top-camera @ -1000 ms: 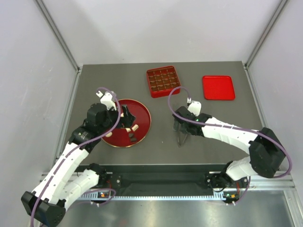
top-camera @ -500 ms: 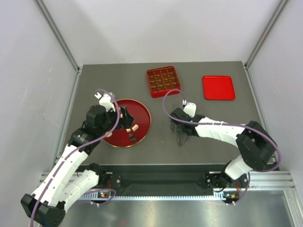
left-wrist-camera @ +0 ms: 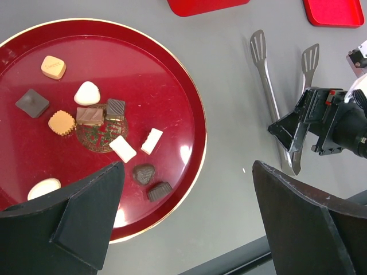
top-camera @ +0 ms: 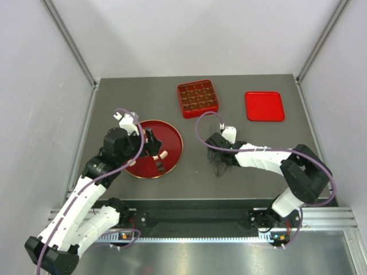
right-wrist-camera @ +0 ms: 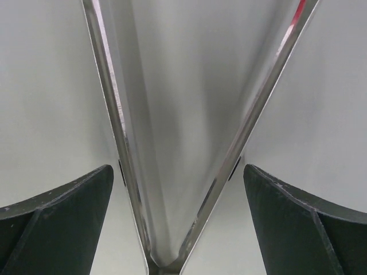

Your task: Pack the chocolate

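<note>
Jaws wide, both | right jaws straddle tongs (left-wrist-camera: 257,44) | left jaws above chocolate (left-wrist-camera: 87,93)

Open table gap (left-wrist-camera: 229,114) between plate (left-wrist-camera: 200,123) and tongs (left-wrist-camera: 266,80)

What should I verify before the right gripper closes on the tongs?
1. Right gripper open: ok.
2. Tongs lying between its open jaws: ok.
3. Left gripper open, clear of the tongs: ok.
4. Chocolates loose on the plate: ok.
5. Box uncovered, lid lying apart: ok.
6. Free compartments in the box: cannot tell.
</note>
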`<state>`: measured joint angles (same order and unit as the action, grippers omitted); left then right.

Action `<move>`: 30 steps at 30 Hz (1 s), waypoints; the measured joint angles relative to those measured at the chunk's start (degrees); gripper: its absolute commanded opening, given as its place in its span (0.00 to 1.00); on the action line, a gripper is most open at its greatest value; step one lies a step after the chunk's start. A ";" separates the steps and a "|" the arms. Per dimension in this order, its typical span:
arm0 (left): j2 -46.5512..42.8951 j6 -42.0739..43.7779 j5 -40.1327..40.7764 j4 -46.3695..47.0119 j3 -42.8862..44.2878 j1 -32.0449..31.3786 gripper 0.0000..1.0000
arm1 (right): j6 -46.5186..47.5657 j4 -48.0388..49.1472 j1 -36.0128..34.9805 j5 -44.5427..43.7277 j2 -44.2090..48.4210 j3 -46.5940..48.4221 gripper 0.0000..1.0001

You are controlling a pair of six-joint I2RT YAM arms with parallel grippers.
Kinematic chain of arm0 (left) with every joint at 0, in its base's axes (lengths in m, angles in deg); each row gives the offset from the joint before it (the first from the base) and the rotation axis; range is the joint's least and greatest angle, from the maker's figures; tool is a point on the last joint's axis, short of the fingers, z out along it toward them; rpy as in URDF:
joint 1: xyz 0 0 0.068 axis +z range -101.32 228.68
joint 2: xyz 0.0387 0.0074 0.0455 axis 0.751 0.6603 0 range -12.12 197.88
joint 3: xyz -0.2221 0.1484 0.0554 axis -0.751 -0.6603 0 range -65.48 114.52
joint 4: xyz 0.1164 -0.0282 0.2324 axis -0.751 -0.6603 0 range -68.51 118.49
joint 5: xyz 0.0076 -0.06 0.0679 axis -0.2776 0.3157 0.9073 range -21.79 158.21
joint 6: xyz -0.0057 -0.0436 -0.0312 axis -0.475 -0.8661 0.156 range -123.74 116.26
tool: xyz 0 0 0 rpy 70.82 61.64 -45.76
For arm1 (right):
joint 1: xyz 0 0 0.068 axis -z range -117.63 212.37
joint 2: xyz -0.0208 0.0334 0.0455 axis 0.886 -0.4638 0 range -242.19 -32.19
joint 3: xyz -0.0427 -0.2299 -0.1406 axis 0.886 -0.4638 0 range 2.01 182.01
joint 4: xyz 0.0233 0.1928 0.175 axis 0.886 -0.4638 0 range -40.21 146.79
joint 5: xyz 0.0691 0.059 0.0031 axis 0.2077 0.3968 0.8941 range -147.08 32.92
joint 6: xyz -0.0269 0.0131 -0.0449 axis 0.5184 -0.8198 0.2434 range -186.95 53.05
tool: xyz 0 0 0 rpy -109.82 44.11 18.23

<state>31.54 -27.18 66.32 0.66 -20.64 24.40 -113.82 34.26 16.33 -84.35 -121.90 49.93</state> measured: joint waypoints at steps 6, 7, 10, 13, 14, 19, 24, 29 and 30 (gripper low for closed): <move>0.00 0.02 0.07 0.02 -0.04 0.00 0.98 | 1.90 2.05 0.09 0.26 -0.42 -0.31 0.91; 0.00 0.02 0.09 0.07 -0.07 0.00 0.98 | 2.12 2.40 0.09 0.35 -0.83 -0.31 0.91; 0.04 0.00 0.07 0.15 -0.09 0.00 0.98 | 2.69 3.28 0.11 0.00 -1.77 -0.31 0.90; 0.33 0.02 0.07 0.44 -0.09 0.00 0.98 | 2.75 3.91 0.44 -0.28 -1.99 -0.31 0.90; 0.39 0.02 0.07 0.44 -0.09 0.00 0.98 | 2.73 4.20 0.66 -0.44 -2.16 -0.28 0.90; 0.48 0.02 0.07 0.44 -0.15 0.00 0.98 | 2.78 5.70 1.46 -1.99 -2.86 -0.22 0.82; 0.46 0.02 0.11 0.42 -0.17 0.00 0.98 | 3.85 6.47 1.66 -2.19 -3.04 -0.22 0.68; 0.46 0.07 0.31 0.42 -0.17 0.00 0.98 | 8.02 5.84 1.70 0.74 -1.92 -0.24 0.63; 0.46 0.09 0.33 0.42 -0.17 0.00 0.98 | 9.55 5.01 1.70 1.75 -1.16 -0.24 0.62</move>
<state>31.99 -27.09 66.65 1.07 -20.81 24.40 -104.27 39.27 18.03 -82.60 -123.06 49.69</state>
